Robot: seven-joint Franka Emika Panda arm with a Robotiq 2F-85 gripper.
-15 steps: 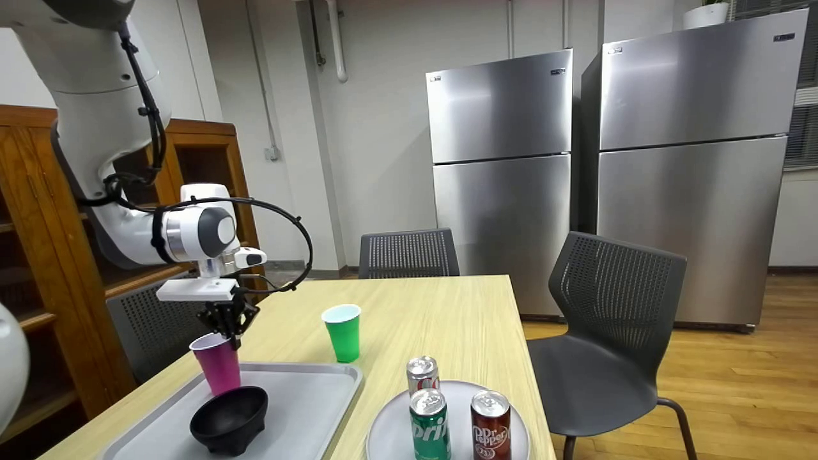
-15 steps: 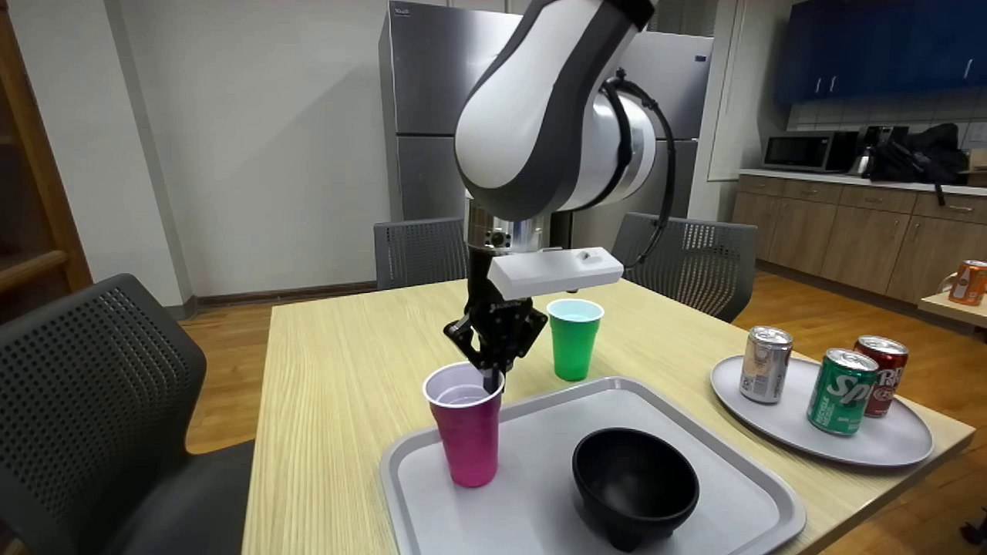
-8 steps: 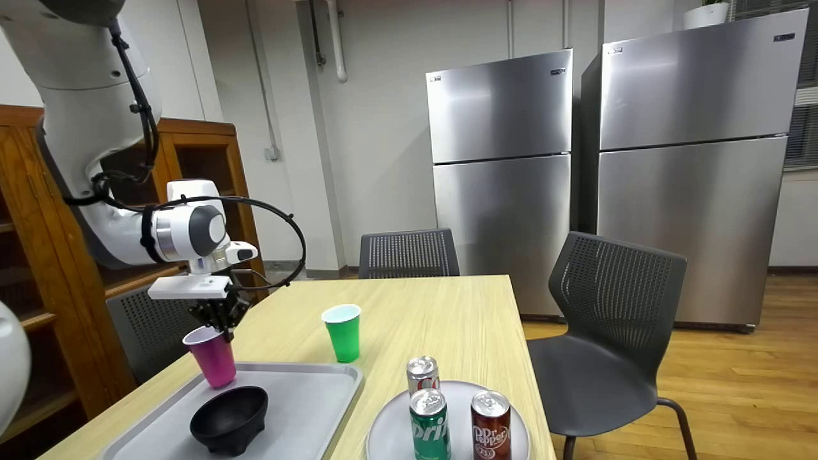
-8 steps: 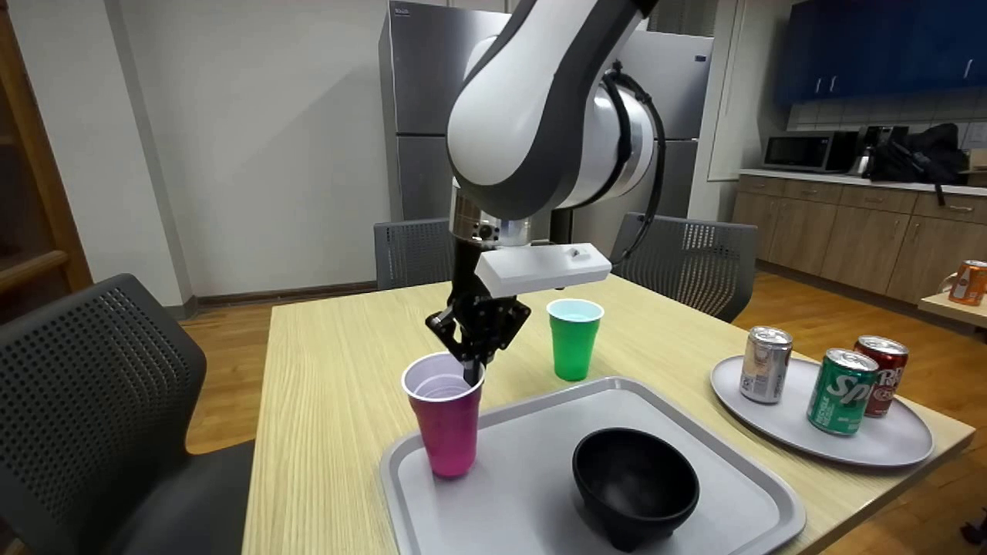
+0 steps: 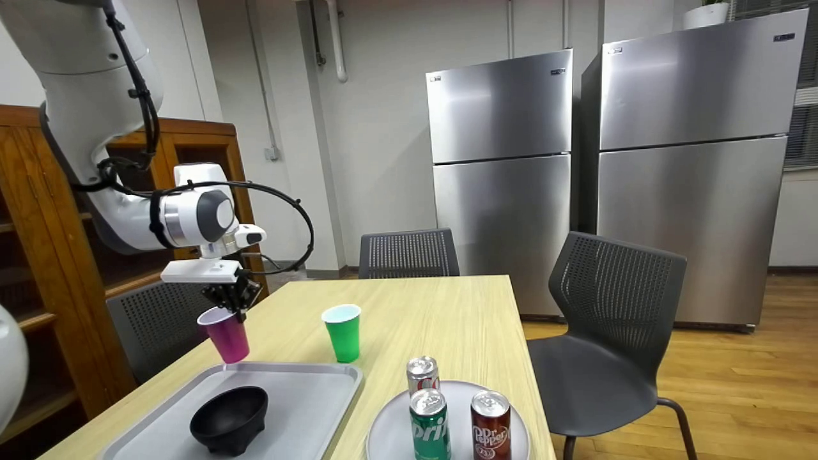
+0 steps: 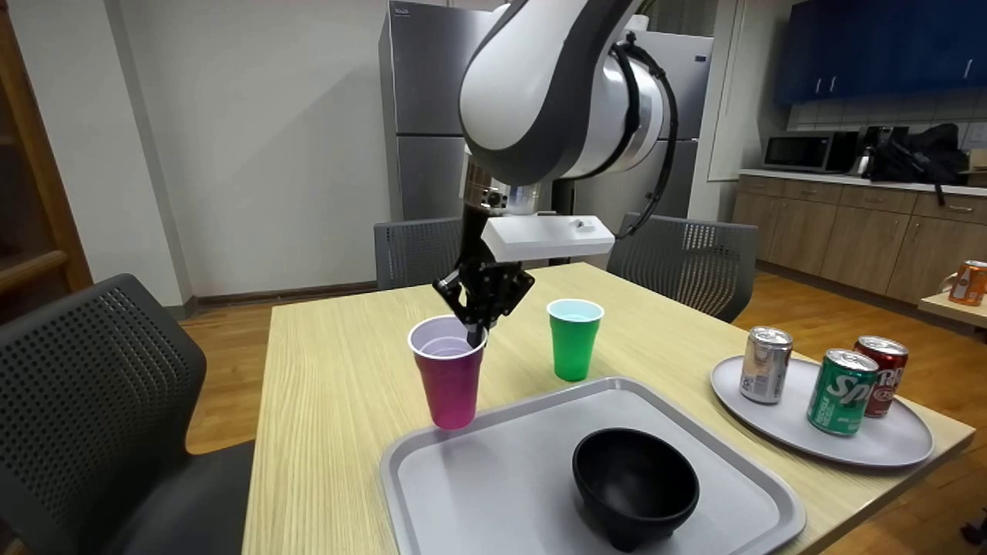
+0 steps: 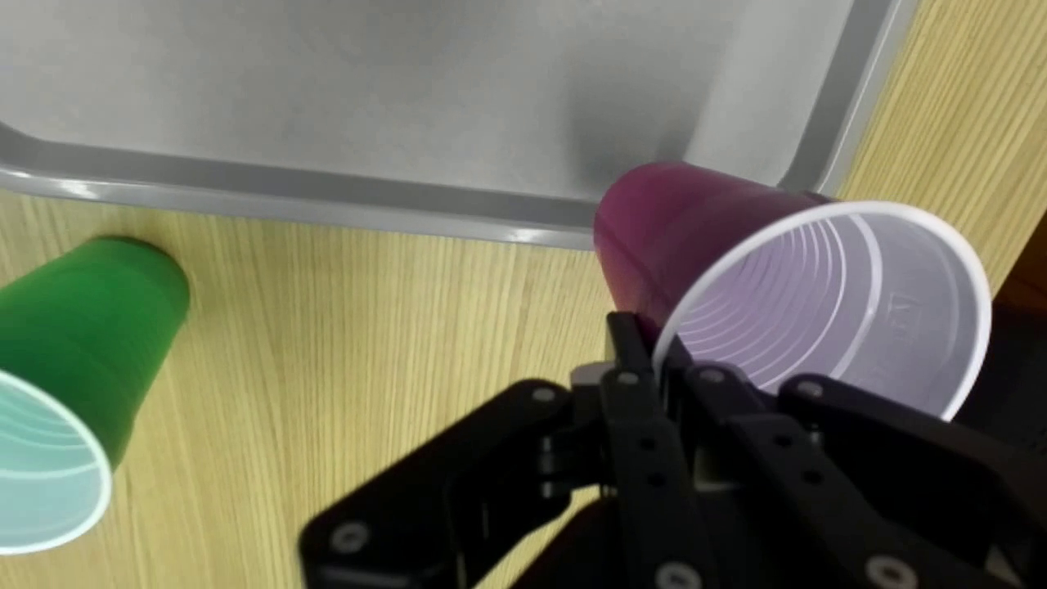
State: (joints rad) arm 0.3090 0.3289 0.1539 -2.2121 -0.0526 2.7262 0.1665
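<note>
A magenta cup (image 6: 451, 385) with a pale inside hangs slightly tilted at the tray's far corner, its base seen against the rim in both exterior views. My gripper (image 7: 652, 343) is shut on the cup's wall, one finger inside the mouth and one outside. In the wrist view the magenta cup (image 7: 675, 217) points its open mouth toward the camera, and its base overlaps the edge of the grey tray (image 7: 368, 98). A green cup (image 6: 573, 347) stands upright on the table beside the tray. On the tray rests a black bowl (image 6: 636, 493).
A round grey plate (image 6: 748, 420) carries a silver can (image 6: 766, 366), a green can (image 6: 840, 393) and a dark red can (image 6: 887, 370). Dark chairs (image 5: 607, 287) surround the wooden table (image 5: 441, 306). Two steel fridges (image 5: 501, 191) stand behind.
The magenta cup has risen with my gripper, after first shifting a little to the left and then back right in the exterior views. Green cup, bowl and cans have stayed put.
</note>
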